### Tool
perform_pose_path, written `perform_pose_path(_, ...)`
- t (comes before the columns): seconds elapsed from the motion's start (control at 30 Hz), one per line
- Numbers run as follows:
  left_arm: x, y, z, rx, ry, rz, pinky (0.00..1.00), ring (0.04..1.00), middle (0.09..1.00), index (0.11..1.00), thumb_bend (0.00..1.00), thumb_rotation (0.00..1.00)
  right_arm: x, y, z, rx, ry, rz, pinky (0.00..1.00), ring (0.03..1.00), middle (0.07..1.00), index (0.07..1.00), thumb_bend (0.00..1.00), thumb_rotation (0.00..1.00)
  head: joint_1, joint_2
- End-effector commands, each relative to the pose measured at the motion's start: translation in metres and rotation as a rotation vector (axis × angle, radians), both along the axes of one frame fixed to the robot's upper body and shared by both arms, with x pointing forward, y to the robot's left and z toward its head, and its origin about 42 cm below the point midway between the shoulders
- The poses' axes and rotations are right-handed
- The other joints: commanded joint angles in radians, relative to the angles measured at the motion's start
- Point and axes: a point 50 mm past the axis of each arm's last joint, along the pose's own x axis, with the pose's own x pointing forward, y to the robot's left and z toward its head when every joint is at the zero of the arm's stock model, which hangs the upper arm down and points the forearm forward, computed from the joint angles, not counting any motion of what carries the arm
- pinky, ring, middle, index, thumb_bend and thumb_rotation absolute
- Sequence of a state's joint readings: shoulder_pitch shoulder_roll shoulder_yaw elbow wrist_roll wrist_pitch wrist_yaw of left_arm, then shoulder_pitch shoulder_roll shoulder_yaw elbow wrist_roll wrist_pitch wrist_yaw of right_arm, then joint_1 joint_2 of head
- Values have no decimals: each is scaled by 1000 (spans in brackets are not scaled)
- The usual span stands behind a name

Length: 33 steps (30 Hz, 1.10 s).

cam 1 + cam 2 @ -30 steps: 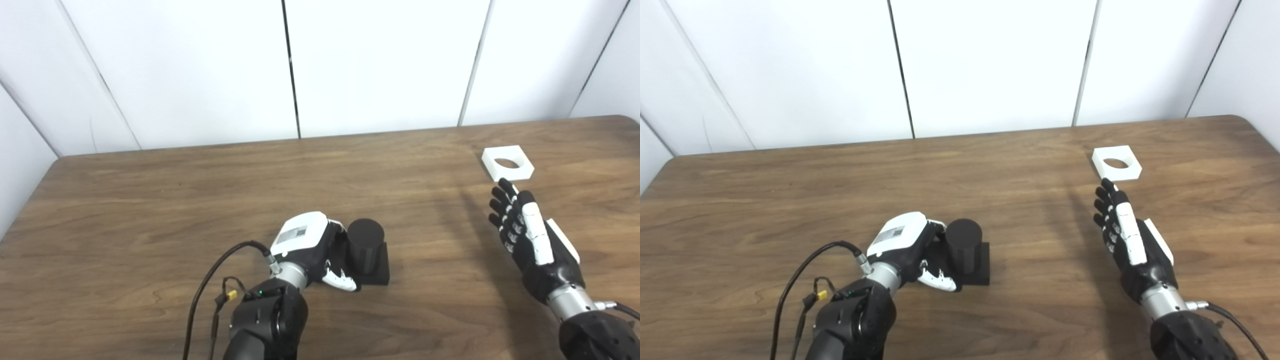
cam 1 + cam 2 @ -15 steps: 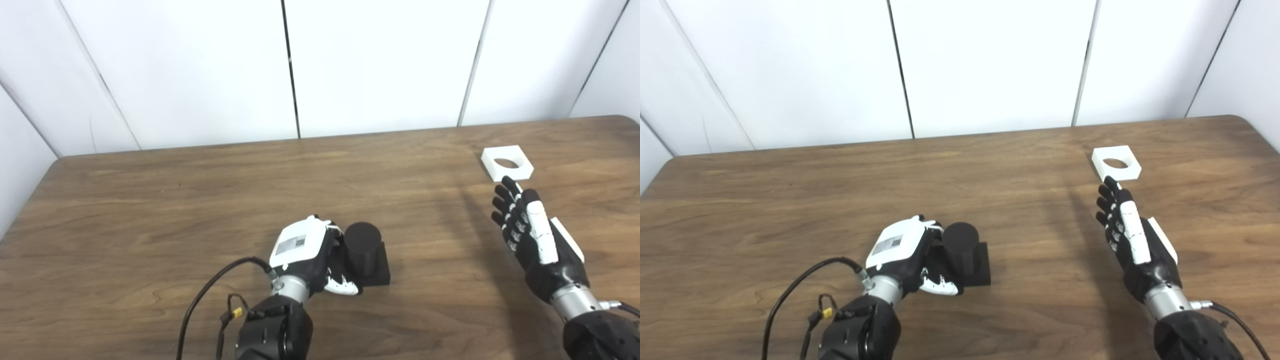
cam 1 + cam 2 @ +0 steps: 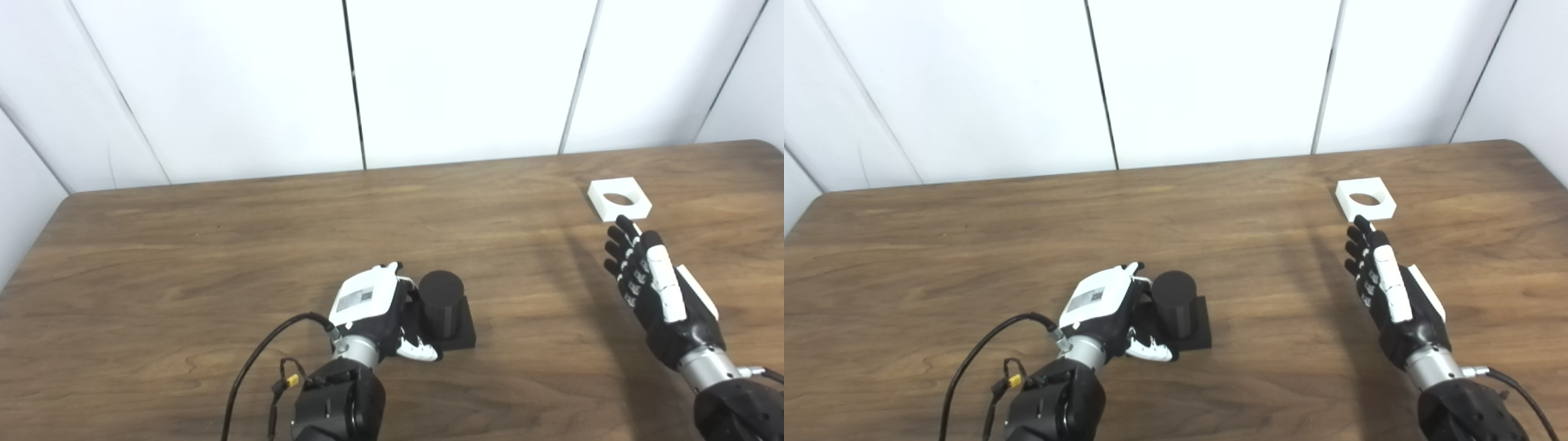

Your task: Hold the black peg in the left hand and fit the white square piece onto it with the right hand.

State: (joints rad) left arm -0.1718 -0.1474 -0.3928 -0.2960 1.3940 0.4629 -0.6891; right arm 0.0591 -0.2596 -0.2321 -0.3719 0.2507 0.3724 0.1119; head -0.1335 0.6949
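Note:
The black peg [image 3: 441,299] is a short cylinder standing upright on its square black base, near the table's front middle. My left hand [image 3: 375,304] presses against the peg's left side, white back facing up. Its thumb lies along the front of the base and one fingertip pokes out behind. The fingers do not wrap the peg. The white square piece [image 3: 638,209], with a round hole, lies flat at the far right. My right hand [image 3: 650,289] hovers open and flat just in front of it, fingertips short of its near edge.
The brown wooden table [image 3: 184,245] ends at a white panelled wall along the back. Its rounded right corner lies close behind the white piece. A black cable [image 3: 257,361] loops off my left forearm near the front edge.
My left hand still presses against the peg's left side, and a fingertip now shows behind it. The right hand crept slightly closer to the white piece. The picture shifted a little.

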Motion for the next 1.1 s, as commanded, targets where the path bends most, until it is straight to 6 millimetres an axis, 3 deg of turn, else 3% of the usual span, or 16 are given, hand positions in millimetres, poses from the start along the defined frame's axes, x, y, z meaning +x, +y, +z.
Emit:
perform_pose_path(0.0, 3, -1, -5, 15, 66, -9, 1000, 1000, 972, 484, 515, 50, 3, 0, 15, -12, -68, 20, 1000, 1000, 991, 1000, 493, 1000, 3, 4)
perform_pose_path(0.53, 13, -1, 0, 75, 108, -38, 1000, 1000, 985, 489, 512, 53, 2, 1, 18, -20, -53, 11, 1000, 1000, 988, 1000, 502, 1000, -28, 2)
perform_pose_path(1.07, 11, -3, -1, 71, 108, -32, 1000, 1000, 978, 489, 511, 56, 12, -12, 40, -53, -101, 8, 1000, 1000, 982, 1000, 477, 1000, -40, 2)
